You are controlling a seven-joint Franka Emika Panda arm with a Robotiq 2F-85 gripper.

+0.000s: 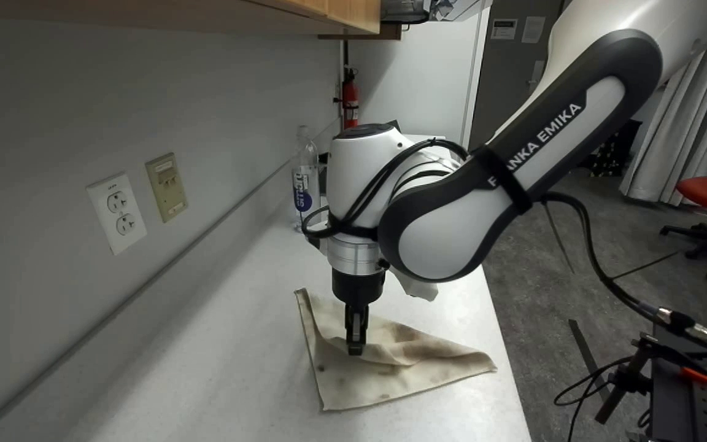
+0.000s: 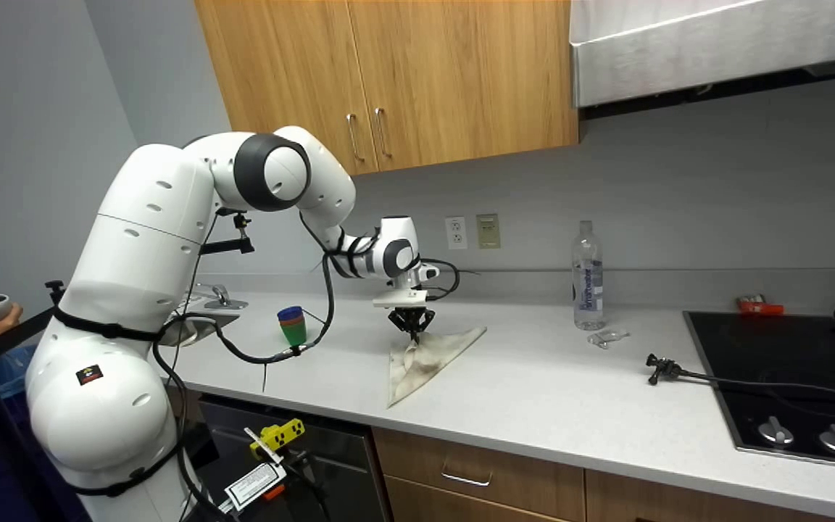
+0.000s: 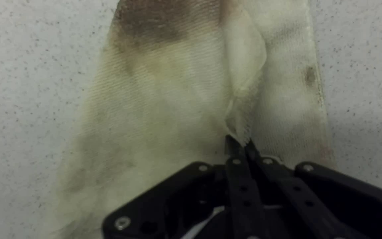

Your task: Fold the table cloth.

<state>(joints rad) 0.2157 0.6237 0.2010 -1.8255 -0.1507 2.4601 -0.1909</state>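
The table cloth (image 1: 366,387) is a beige, stained fabric lying on the white counter, in a roughly triangular shape with a raised wrinkle near its middle. It also shows in an exterior view (image 2: 428,362) and fills much of the wrist view (image 3: 164,99), with a dark brown stain at the top. My gripper (image 1: 356,348) points down over the middle of the cloth; it also shows in an exterior view (image 2: 414,338). In the wrist view my gripper (image 3: 240,146) is shut on a pinched ridge of the cloth. The rest of the cloth lies on the counter around the fingers.
A transparent bottle (image 2: 588,283) stands near the wall, with a small crumpled transparent piece (image 2: 607,338) before it. Stacked coloured cups (image 2: 292,326) stand by the sink. A black cooktop (image 2: 794,406) and a cabled mount (image 2: 667,368) are at the far end. The wall (image 1: 218,123) runs along the counter.
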